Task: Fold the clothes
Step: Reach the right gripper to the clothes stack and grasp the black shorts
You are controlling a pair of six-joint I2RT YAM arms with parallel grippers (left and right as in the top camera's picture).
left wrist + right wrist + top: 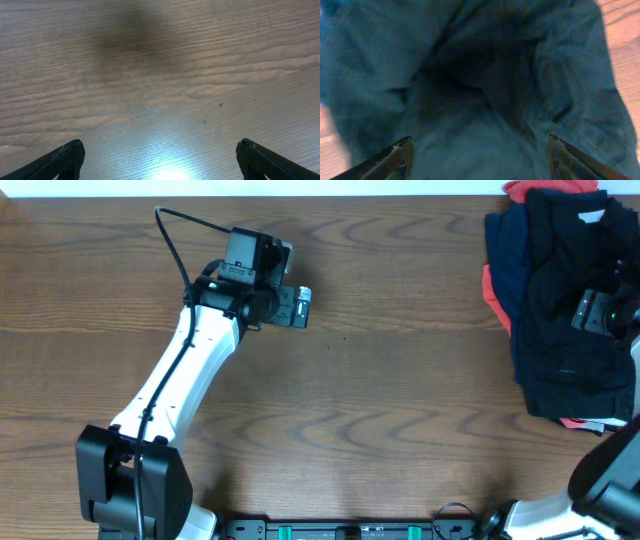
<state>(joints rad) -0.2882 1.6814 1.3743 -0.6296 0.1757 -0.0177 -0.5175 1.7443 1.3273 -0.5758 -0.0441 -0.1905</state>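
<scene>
The black shorts (pixel 560 330) lie crumpled on top of a pile at the table's right edge, with a bit of light waistband showing near the top (pixel 592 216). My right gripper (pixel 592 310) hovers over the pile. In the right wrist view its jaws (pixel 480 160) are open and empty, just above wrinkled dark fabric (pixel 485 75) that fills the view. My left gripper (pixel 300 307) is over bare table at the upper left. Its jaws (pixel 160 160) are wide open and empty above the wood.
Navy blue garments (pixel 505 270) and a red-orange garment (pixel 520 188) lie in the same pile under the shorts, with red-orange also showing at the left edge (pixel 487 285) and bottom (pixel 575 421). The wooden table (pixel 400 400) spans the view.
</scene>
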